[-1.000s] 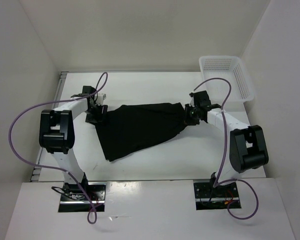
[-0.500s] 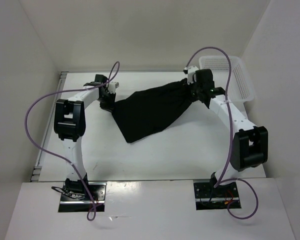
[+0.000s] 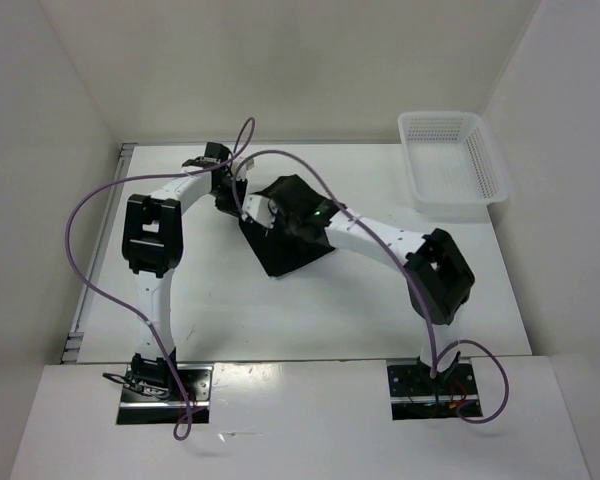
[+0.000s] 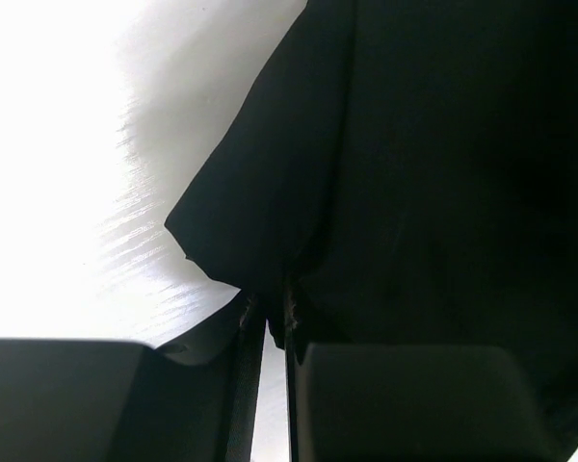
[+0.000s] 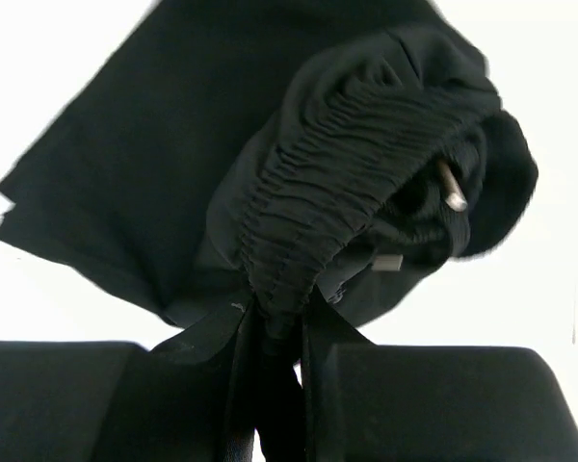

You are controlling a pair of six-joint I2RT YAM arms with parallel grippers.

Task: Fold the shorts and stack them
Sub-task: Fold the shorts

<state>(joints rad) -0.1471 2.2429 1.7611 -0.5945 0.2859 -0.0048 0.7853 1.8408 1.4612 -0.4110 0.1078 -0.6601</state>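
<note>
The black shorts (image 3: 288, 240) lie bunched on the table's far middle-left, folded over on themselves. My left gripper (image 3: 227, 198) is shut on an edge of the shorts (image 4: 385, 173) at their left side. My right gripper (image 3: 280, 212) has reached across to the left and is shut on the gathered elastic waistband of the shorts (image 5: 347, 183), holding it over the rest of the fabric. The two grippers are close together. A pale drawstring tip (image 5: 452, 188) shows by the waistband.
A white mesh basket (image 3: 452, 163) stands at the table's far right corner. Purple cables (image 3: 280, 158) loop over both arms. The left table edge has a metal rail (image 3: 100, 250). Walls close in the back and sides.
My right gripper swept from the far right across to the left, carrying the waistband over the shorts. The spread shorts are now a small folded bundle. My left gripper moved slightly farther right.
</note>
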